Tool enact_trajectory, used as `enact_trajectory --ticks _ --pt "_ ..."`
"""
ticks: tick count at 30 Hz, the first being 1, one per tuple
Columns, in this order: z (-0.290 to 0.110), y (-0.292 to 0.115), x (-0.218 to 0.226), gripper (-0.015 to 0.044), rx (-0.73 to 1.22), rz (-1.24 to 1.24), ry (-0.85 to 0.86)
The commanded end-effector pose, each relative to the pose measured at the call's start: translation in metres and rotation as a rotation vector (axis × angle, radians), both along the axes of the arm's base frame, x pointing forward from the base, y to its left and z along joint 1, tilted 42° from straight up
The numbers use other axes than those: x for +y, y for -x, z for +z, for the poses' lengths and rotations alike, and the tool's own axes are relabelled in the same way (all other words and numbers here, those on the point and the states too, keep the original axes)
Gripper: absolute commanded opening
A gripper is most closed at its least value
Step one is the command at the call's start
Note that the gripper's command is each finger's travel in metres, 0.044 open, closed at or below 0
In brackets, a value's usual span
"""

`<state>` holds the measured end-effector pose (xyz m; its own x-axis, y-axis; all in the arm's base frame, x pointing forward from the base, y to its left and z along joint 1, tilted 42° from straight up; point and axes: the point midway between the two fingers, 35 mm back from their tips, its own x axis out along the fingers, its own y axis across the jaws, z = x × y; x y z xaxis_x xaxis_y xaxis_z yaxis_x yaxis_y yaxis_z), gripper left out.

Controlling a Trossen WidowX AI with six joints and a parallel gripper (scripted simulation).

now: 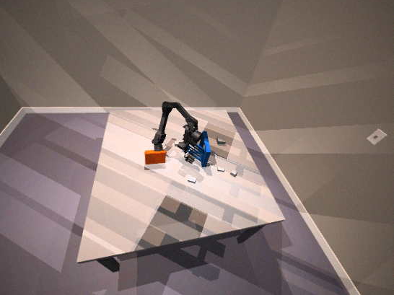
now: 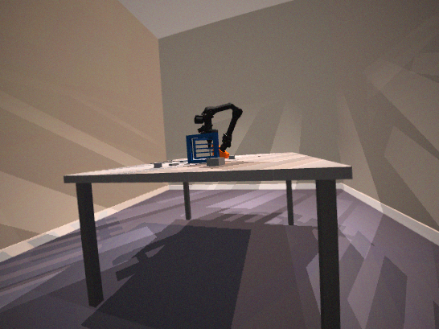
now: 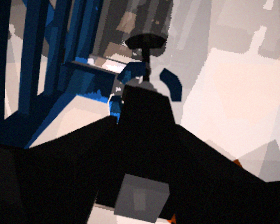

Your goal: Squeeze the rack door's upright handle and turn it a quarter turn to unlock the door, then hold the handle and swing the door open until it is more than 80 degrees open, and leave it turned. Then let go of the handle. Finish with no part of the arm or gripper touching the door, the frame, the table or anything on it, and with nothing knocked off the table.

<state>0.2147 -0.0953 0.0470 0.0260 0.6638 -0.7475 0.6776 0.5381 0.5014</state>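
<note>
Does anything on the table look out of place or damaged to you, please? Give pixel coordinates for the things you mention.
Nothing stands out as damaged. The blue frame point(image 1: 206, 148) point(image 2: 189, 150) stands upright, and its barred door point(image 1: 193, 155) point(image 2: 202, 149) hangs at an angle to it, which fits a door being opened rather than a fault.

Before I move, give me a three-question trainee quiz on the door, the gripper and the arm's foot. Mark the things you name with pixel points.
1. True or false: the blue door point(image 1: 196, 154) point(image 2: 194, 149) point(image 3: 27, 75) stands fully shut in its frame point(image 1: 206, 149) point(image 2: 188, 150).
2. Fill in the blank: the gripper point(image 1: 187, 156) point(image 2: 209, 141) point(image 3: 143, 128) is ____ on something between its fingers.
3. What colour is the block point(image 1: 155, 157) point(image 2: 222, 153) at the arm's foot? A) green B) orange C) white

Key: 1 false; 2 shut; 3 B
</note>
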Motion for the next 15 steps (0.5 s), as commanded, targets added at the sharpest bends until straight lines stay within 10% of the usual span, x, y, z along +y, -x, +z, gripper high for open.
enact_trajectory --ticks 1,15 --pt "-0.004 0.002 -0.004 0.0020 -0.046 0.043 0.003" --pt "-0.024 0.016 -0.026 0.0020 -0.185 0.200 0.011"
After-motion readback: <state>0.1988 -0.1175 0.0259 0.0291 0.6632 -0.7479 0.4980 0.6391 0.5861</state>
